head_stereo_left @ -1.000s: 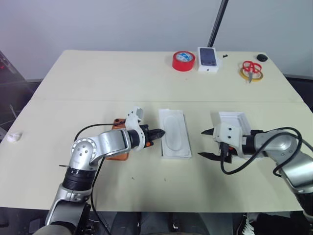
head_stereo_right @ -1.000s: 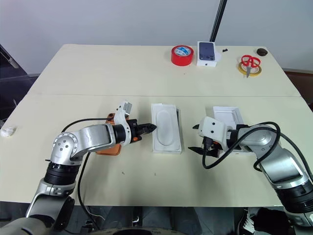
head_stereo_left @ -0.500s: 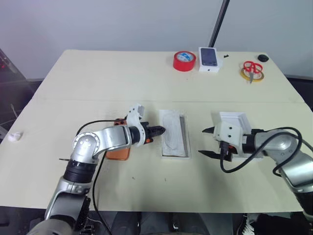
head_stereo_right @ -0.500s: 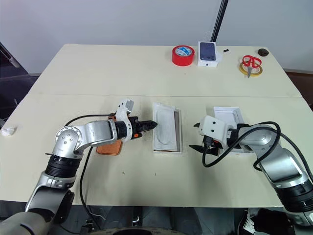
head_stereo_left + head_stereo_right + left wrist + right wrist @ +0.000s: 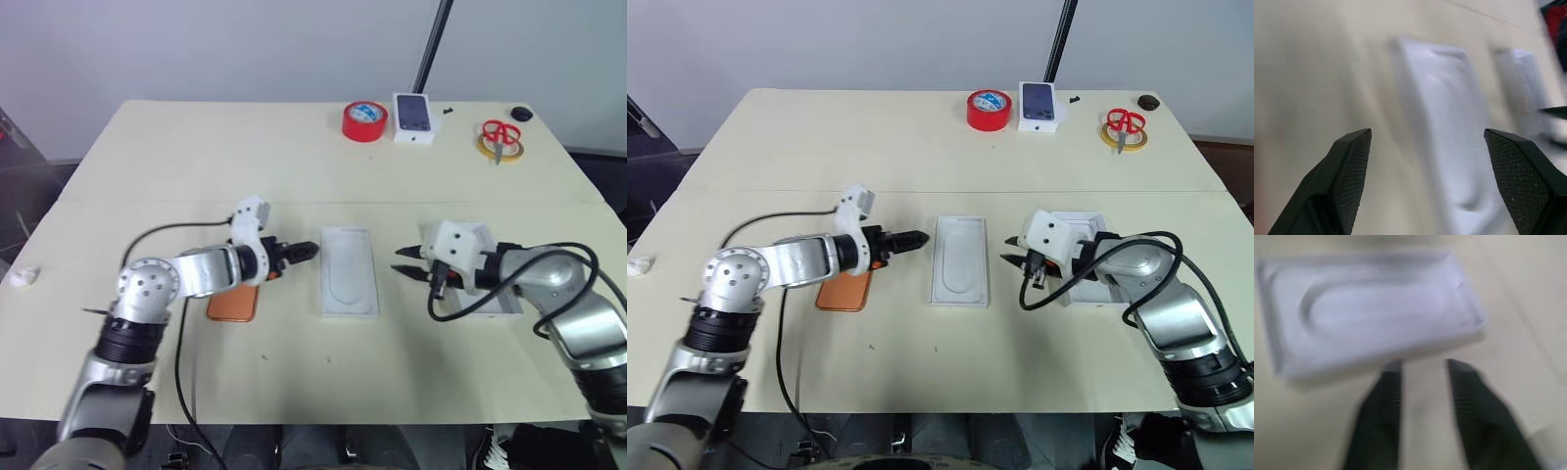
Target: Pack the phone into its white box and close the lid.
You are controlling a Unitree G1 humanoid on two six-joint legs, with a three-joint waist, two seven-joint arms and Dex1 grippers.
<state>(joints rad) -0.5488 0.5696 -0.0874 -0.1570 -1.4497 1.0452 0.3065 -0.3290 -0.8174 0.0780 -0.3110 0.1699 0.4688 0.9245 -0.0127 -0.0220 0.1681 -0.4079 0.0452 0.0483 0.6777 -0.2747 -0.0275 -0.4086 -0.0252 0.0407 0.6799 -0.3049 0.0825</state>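
Two tools are in play, and neither has anything in it. My left tool point(image 5: 312, 250) stands wide open, hovering just beside the left long edge of the white box point(image 5: 350, 314). My right tool point(image 5: 400, 262) shows only a narrow gap between its fingers and sits just off the box's right side, pointing at it.

The phone point(image 5: 233, 304) lies flat on the desk point(image 5: 196, 157), orange side up, partly under my left forearm and a little apart from the box. The box itself is in the middle, with the thin white insert point(image 5: 348, 269) and its oval recess lying in it. The lid point(image 5: 498, 302) rests on the desk beneath my right arm.

I judge the phone to be stiff, dense for its thickness and slick on its faces. It sits so low that I would pinch it across its two long edges near the middle, not on the flat faces. The insert and the lid look like light card that will skate or crumple under a hard squeeze. A gentle hold on a rim wall should suit them. As I read it, the insert stays in the box and the phone goes in on top of it.
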